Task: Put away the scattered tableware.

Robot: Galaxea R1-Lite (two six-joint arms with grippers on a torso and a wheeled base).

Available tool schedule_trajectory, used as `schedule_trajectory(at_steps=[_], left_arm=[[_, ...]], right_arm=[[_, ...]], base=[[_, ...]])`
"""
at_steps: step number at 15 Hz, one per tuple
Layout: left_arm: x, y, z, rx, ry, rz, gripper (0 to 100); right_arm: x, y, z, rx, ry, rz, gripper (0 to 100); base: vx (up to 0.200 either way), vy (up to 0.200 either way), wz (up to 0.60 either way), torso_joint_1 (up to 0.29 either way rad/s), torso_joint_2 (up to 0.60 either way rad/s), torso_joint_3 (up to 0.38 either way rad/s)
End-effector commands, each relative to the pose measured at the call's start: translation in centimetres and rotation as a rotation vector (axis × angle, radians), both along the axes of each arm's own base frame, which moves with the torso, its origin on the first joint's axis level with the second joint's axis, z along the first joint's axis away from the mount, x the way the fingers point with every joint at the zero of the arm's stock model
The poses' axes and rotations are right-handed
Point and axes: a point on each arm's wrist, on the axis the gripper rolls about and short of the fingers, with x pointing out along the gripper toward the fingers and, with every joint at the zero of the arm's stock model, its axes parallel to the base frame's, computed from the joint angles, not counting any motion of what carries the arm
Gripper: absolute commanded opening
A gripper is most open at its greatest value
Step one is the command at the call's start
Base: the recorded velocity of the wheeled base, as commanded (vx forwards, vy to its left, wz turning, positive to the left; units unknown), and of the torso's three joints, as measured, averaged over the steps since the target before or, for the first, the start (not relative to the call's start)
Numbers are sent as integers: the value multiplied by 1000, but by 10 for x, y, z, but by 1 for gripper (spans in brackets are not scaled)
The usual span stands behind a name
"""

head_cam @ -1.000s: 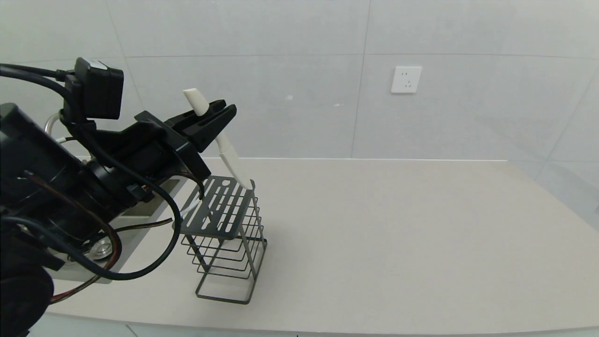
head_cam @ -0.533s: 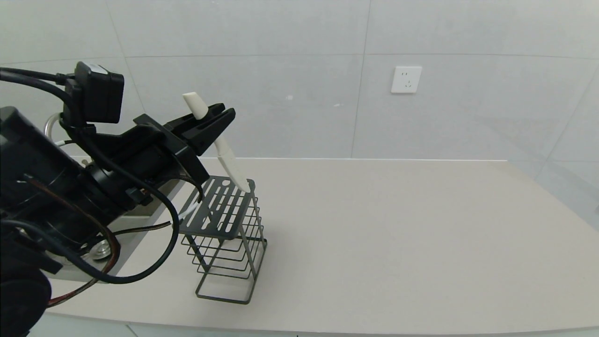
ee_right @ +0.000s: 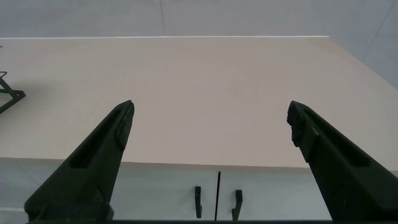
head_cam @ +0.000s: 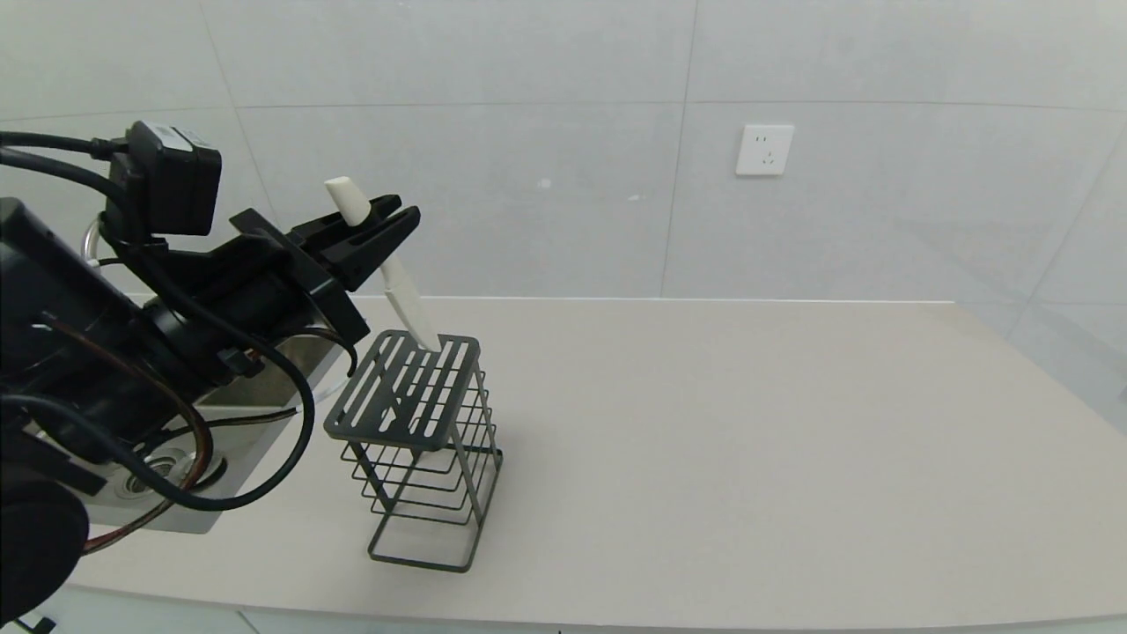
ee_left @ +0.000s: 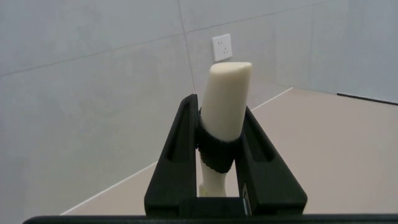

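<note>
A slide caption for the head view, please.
Left end effector holds a white utensil over the slotted wire rack.

- My black, cabled left arm (head_cam: 202, 299) is raised at the left; its two-finger left gripper (head_cam: 380, 227) points forward, clamped on a cream-white utensil handle (head_cam: 348, 198).
- My black right gripper (ee_right: 210, 118): fingers spread wide apart, holding nothing.

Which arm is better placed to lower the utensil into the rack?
Left: the left tool grips the white utensil, lower end at the wire rack's slotted top. The right tool is held open in front of the counter.
</note>
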Motion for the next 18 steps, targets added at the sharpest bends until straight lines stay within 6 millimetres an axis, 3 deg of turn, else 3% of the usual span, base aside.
schedule_trajectory(at_steps=[1, 4, 18], left_arm=[[5, 1, -3, 8, 9, 1, 0], [13, -5, -14, 38, 31, -61, 0], [16, -10, -21, 48, 58, -78, 0]], right_arm=[[0, 0, 0, 0, 3, 0, 100], [0, 0, 0, 0, 3, 0, 100], [0, 0, 0, 0, 3, 0, 100]], base=[[0, 0, 0, 0, 0, 0], [0, 0, 0, 0, 0, 0], [0, 0, 0, 0, 0, 0]])
